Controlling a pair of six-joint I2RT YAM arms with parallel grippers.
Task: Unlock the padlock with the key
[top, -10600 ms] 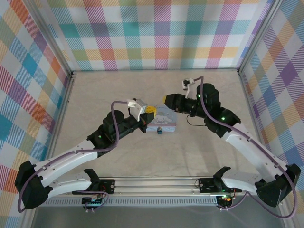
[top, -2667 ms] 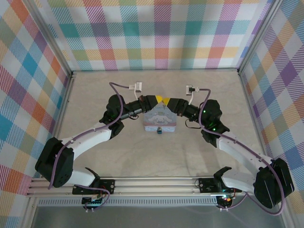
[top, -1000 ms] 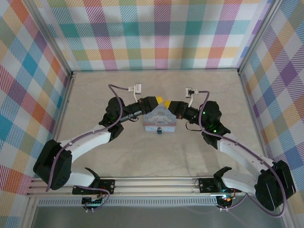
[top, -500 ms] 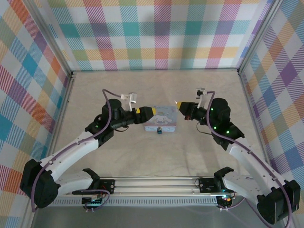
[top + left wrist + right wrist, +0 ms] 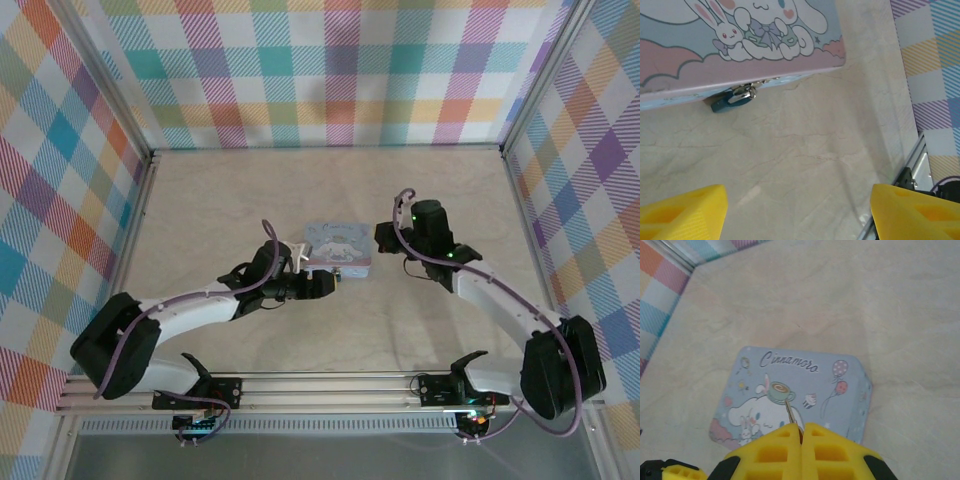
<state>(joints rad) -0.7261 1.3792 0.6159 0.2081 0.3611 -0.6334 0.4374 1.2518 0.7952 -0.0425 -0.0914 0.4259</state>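
Left wrist view: we see the padlock [image 5: 732, 98], a bluish body with a silvery shackle. It hangs at the clasp on the side wall of the pale blue tin [image 5: 740, 45], and its body lies against the table [image 5: 805, 150]. The left gripper [image 5: 800, 214] is spread wide. Its yellow fingertips [image 5: 682, 212] sit at the two lower corners of the view, with bare table between them, apart from the padlock.

Right wrist view: the right gripper [image 5: 801, 431] has its yellow fingers [image 5: 772, 450] pressed together on the key [image 5: 790, 415]. We see a thin grey sliver standing out of the seam between them, its tip over the tin's lid by the white cartoon character. We cannot tell whether the tip touches the lid.

Top external view: the tin sits about mid-table, well apart from all four edges. The wall that carries the padlock faces the near edge of the table. We place the left gripper just beside that wall, towards the tin's near left corner. The right gripper is near the tin's right side. The padlock is too small in this view for us to make out any detail.
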